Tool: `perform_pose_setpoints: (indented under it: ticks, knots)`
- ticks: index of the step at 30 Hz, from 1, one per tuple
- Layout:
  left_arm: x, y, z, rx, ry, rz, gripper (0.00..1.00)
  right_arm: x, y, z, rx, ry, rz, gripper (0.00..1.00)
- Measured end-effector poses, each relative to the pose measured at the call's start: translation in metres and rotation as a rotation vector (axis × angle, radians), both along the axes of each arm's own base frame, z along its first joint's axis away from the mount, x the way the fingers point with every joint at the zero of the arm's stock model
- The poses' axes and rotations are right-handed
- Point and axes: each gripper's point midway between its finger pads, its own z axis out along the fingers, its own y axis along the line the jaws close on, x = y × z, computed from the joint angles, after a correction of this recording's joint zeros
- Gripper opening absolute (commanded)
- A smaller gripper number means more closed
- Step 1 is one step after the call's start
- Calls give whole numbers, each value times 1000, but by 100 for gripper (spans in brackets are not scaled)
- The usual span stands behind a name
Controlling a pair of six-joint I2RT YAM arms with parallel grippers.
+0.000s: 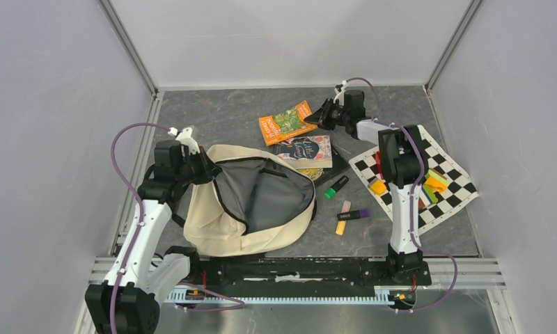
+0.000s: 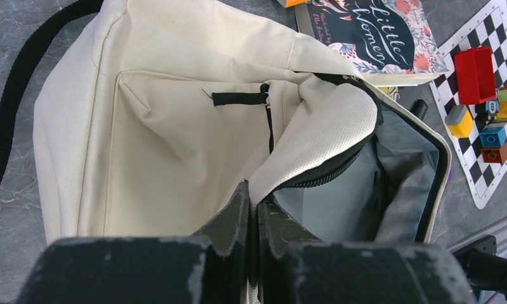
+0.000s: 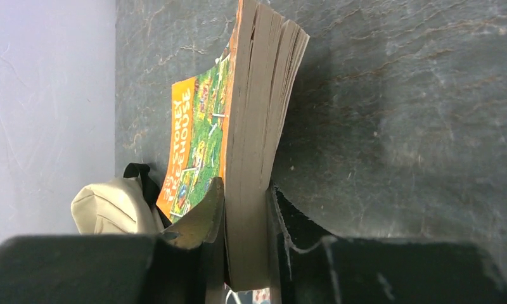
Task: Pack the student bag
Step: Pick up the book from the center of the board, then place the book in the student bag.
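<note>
Cream fabric student bag (image 1: 207, 224) gapes open, grey-lined

Open bag mouth, crowded right rim
The student bag (image 1: 213, 223) gapes upward; the Little Women book (image 1: 305, 151) and green highlighter (image 1: 336, 186) hem its right edge, with bare counter (image 1: 220, 118) behind it.

A robotics lab cell: grey walls (image 1: 53, 104), slate tabletop (image 1: 227, 118), aluminium rail (image 1: 471, 268), checkerboard sheet (image 1: 448, 163).

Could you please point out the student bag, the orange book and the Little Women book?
student bag (image 1: 205, 217), top view, cream outer fabric.
orange book (image 1: 287, 123), top view, middle of cover.
Little Women book (image 2: 371, 30), left wrist view, dark cover.
</note>
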Motion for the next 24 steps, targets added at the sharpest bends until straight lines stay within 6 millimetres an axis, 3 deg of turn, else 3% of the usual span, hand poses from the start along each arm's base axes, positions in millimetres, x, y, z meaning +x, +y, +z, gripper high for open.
perform_pose_setpoints:
  ticks: [3, 6, 8, 14, 17, 20, 24]
  knots:
    - [0, 0, 0, 1, 0, 1, 10, -12, -7, 15, -10, -26, -30, 0]
    - [0, 0, 0, 2, 0, 2, 10, -32, -23, 42, -30, -60, -69, 0]
    - [0, 1, 0, 2, 0, 3, 9, -46, -36, 72, -43, -107, -99, 0]
    - [0, 1, -1, 2, 0, 3, 9, -88, -66, 186, -61, -359, -166, 0]
    - [-1, 1, -1, 4, -3, 6, 9, -116, -70, 220, -61, -441, -160, 0]
    - [-1, 2, -1, 7, -7, 10, 8, -152, -68, 232, -67, -468, -124, 0]
    - [0, 3, -1, 8, -14, 13, 8, -202, -50, 223, -96, -436, -28, 0]
